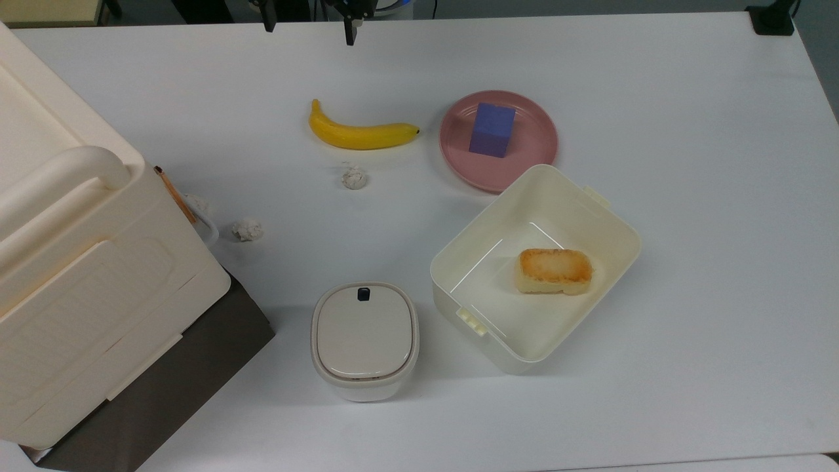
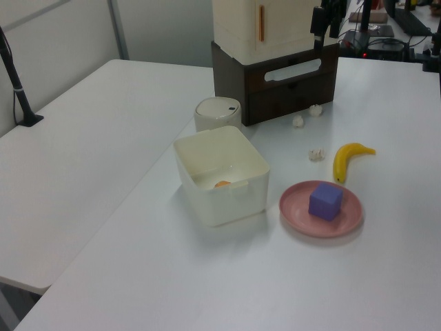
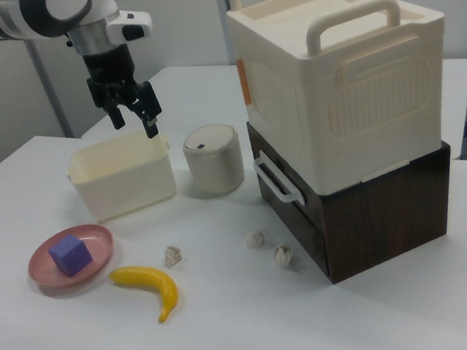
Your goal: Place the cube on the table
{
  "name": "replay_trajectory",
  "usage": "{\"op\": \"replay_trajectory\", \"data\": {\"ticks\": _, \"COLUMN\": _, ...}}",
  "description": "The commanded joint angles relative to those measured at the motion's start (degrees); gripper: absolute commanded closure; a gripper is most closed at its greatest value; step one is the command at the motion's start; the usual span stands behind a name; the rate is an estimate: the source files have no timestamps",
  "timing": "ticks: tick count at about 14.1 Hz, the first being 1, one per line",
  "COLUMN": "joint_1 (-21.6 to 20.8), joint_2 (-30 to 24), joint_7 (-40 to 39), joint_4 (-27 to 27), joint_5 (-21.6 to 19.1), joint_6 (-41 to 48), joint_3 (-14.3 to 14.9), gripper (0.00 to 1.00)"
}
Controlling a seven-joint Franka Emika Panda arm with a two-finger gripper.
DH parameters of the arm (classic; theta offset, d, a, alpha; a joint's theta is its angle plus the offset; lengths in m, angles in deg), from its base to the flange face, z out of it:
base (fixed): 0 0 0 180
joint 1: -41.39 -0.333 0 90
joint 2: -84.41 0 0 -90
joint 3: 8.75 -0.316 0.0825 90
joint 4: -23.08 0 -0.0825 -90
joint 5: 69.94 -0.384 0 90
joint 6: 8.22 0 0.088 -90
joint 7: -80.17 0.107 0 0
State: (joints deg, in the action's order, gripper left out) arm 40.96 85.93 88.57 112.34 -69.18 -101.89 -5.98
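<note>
While the cube (image 1: 492,129) sits on the pink plate (image 1: 537,141) right of frame centre, the end effector (image 3: 133,118) hangs open at upper left, empty, ready to reach over the bench (image 1: 688,196).

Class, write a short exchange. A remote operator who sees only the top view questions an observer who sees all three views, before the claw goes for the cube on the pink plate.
Operator: I see only the tips of the claw at the top view's upper edge. Is it carrying anything?
Observer: No. In the right view it is open and empty, hanging well above the table.
Operator: What is the dark slab under the cream box?
Observer: A dark brown box. The right view shows a pale drawer handle on its front.
</note>
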Motion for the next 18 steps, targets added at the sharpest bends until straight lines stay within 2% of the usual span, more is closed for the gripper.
{"op": "replay_trajectory", "data": {"ticks": 1, "joint_1": -0.7, "joint_2": -0.8, "joint_7": 1.1, "joint_4": 1.1, "joint_5": 0.9, "joint_6": 0.1, "joint_3": -0.2, "gripper": 0.00}}
{"op": "replay_trajectory", "data": {"ticks": 18, "joint_1": -0.4, "joint_2": 0.2, "joint_7": 1.1, "joint_4": 1.6, "joint_5": 0.7, "joint_6": -0.3, "joint_3": -1.6, "gripper": 0.00}}
